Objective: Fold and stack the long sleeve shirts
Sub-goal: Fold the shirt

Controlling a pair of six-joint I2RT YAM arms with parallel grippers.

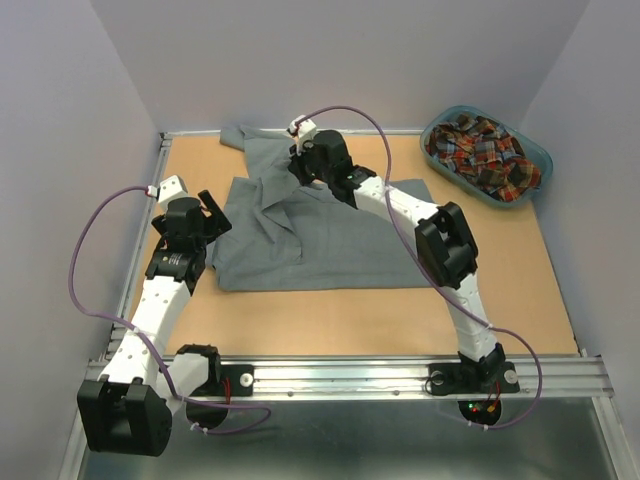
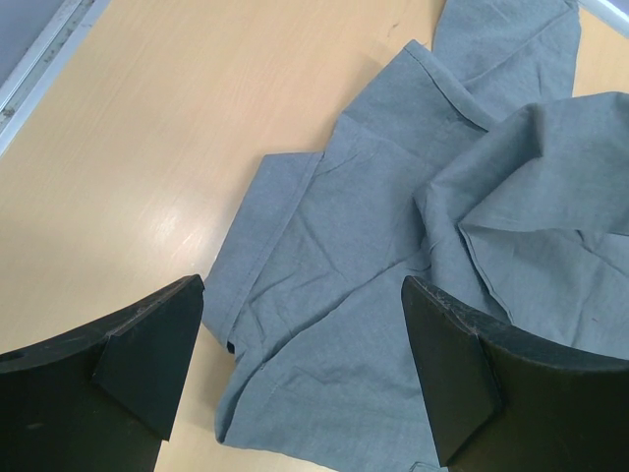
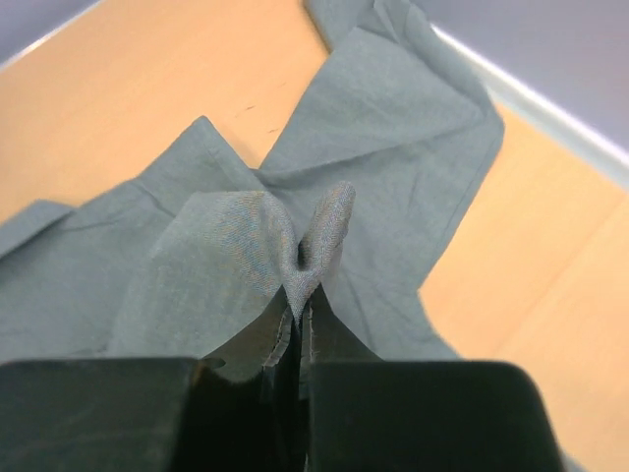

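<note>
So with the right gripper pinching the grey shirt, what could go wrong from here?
1. The right gripper is shut on only a thin fold of the grey shirt; it could slip out when pulled.
2. The left gripper hangs open above the shirt's left edge, holding nothing, so a one-sided pull may drag or bunch the rumpled cloth instead of folding it.

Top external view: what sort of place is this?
Likely a robot lab cell: plain walls around a wooden table, two arms on a metal rail, a grey shirt laid out.
</note>
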